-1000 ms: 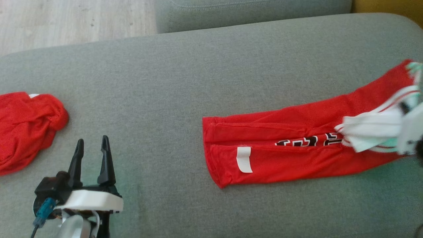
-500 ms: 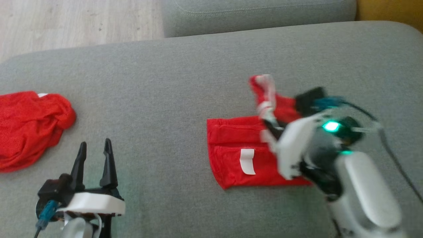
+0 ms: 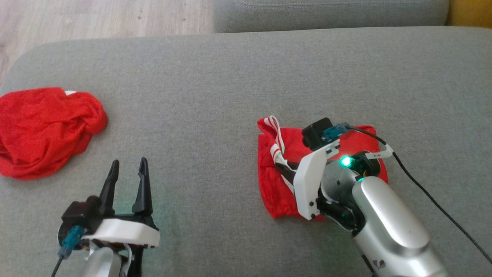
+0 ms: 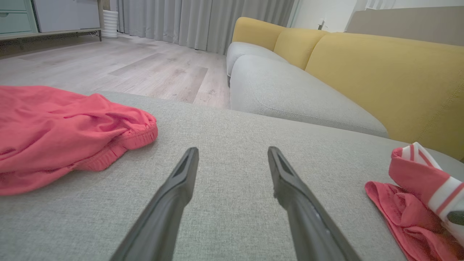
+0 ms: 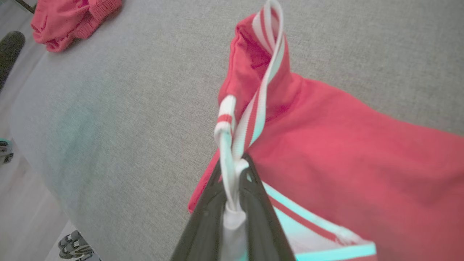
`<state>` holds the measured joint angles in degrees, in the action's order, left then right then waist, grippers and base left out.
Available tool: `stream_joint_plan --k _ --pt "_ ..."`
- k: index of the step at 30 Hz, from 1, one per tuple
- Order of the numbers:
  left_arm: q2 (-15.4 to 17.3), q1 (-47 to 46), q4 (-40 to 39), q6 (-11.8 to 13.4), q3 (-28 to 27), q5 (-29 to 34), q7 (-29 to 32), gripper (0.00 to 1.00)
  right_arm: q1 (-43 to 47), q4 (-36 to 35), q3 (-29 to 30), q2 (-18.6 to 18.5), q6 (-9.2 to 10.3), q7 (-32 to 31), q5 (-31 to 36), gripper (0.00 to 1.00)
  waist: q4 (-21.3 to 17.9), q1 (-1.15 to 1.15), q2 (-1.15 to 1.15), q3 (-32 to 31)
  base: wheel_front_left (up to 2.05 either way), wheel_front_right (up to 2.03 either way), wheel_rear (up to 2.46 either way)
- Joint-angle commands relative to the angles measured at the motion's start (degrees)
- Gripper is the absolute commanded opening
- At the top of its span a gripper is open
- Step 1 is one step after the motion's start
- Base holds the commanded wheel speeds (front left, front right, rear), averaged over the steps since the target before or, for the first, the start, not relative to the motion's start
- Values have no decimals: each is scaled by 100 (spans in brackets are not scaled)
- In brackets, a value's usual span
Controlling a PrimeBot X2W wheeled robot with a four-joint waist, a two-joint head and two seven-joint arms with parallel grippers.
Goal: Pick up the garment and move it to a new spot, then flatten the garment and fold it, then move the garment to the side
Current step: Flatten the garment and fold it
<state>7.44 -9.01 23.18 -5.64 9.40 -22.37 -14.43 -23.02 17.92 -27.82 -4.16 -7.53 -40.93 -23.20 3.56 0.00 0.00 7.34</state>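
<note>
Head view puts the red jersey garment with white striped trim [image 3: 275, 188] a little right of the middle of the grey fabric sofa seat [image 3: 230, 77], well in from every edge. It lies as a compact folded bundle that is only slightly longer along the seat's left-right run than from front to back.

The right gripper [image 3: 280, 166] sits on top of the bundle. Its two dark fingers are pressed together on a loop of the white striped trim [image 5: 270, 54], which the right wrist view shows pinched between them [image 5: 237, 170]. From that pinch the trim rises away from the fingertips toward the bundle's far left corner. The red body of the cloth spreads to the right of the fingers and beneath them.

The left gripper [image 3: 128, 163] hovers over bare seat toward the near left corner. Its fingers are spread wide with nothing between them [image 4: 232, 150], well apart from the bundle.

A second, crumpled red cloth heap [image 3: 42, 130] rests against the seat's left edge.

Judging from this, the fold looks laid over and the right arm is the one placed to act. The loop probably has to be let go along the bundle's left edge so the top layer settles flat. A sideways tug could drag the fold open.
</note>
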Motion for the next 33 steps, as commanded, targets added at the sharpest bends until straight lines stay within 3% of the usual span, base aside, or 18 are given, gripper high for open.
stream_joint_plan --k 1,7,10,14,20,26,33 --pt "60 -226 -139 -21 -157 21 -43 100 -279 -189 -74 126 4 159 -72 100 -8 0 0 9 0 0 0" --pt "88 -180 -99 -12 -237 -12 -50 100 -378 -628 117 127 4 877 -930 100 -105 0 0 -63 0 0 0" --pt "116 -126 -112 1 -300 -22 -52 100 -358 -1029 536 58 4 1097 -654 100 -173 0 0 -131 0 0 0" --pt "150 -28 -156 20 -391 -34 -54 100 -7 -1484 1340 -357 4 1211 -119 100 -265 0 0 -208 0 0 0" --pt "147 145 -314 39 -525 12 -56 100 843 -1869 2220 -759 4 1987 562 100 -413 0 0 -361 0 0 0" --pt "69 370 -471 55 -651 99 -56 100 1709 -1773 2535 -829 4 3044 747 100 -603 0 0 -566 0 0 0" --pt "38 603 -576 71 -794 180 -56 100 2148 -1464 2501 -779 4 3451 768 100 -819 0 0 -717 0 0 0"
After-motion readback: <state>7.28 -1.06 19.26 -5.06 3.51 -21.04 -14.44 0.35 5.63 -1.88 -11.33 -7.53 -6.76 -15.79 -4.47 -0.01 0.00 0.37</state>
